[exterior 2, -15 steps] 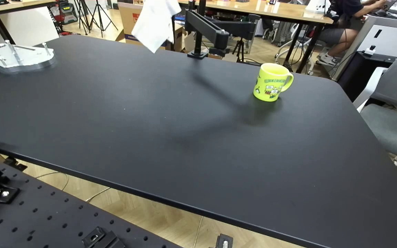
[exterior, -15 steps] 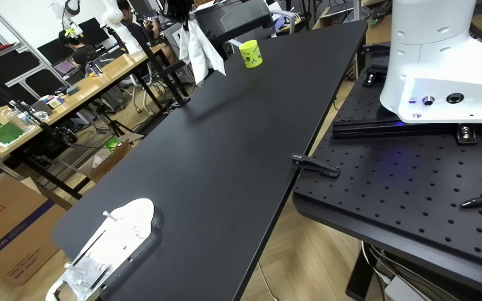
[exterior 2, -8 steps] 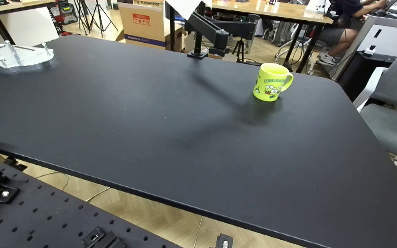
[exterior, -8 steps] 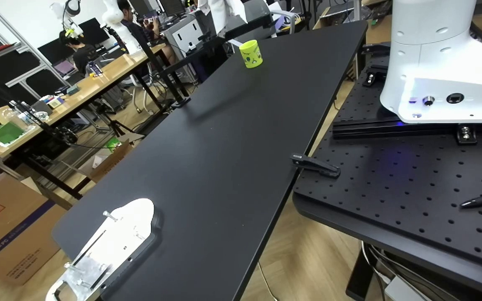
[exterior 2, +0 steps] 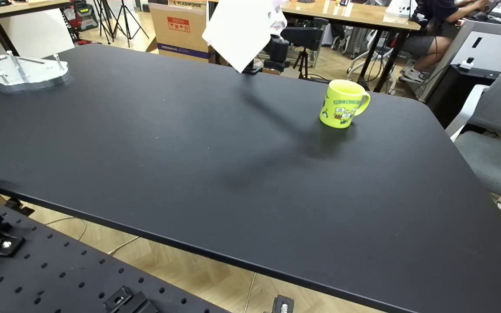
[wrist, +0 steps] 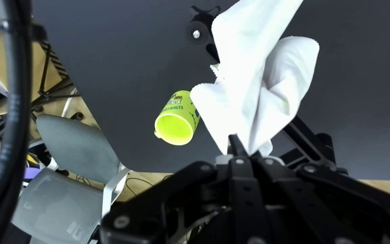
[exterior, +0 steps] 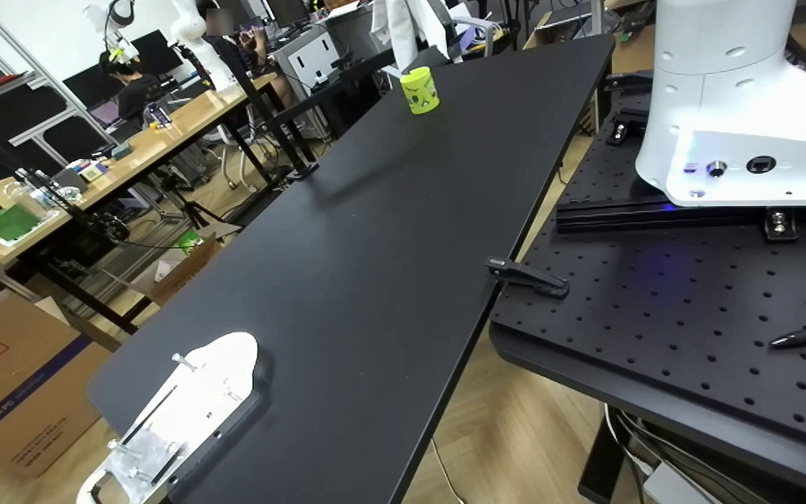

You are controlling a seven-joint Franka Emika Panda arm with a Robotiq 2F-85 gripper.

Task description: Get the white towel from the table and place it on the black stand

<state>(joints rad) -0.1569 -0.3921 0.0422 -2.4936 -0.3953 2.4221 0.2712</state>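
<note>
The white towel [wrist: 252, 78] hangs from my gripper [wrist: 245, 149], whose fingers are closed on its gathered end in the wrist view. The towel also shows hanging at the top of both exterior views [exterior: 410, 31] [exterior 2: 237, 34]; the gripper is above the frame there. The black stand [exterior 2: 305, 38] is a jointed arm on a post at the far edge of the dark table [exterior 2: 189, 174]. The towel hides part of the stand in both exterior views. In the wrist view the stand [wrist: 310, 142] shows on both sides of the towel; whether they touch I cannot tell.
A yellow-green mug [exterior 2: 342, 104] stands on the table near the stand, left of the towel in the wrist view [wrist: 174, 127]. A white plate with metal posts [exterior: 193, 392] lies at the table's far end. A grey chair [wrist: 69, 176] stands beyond the table edge.
The towel has moved right in both exterior views, rising out of the top first and then coming lower again, over the stand's arm in the picture. The mug and stand have not moved.
</note>
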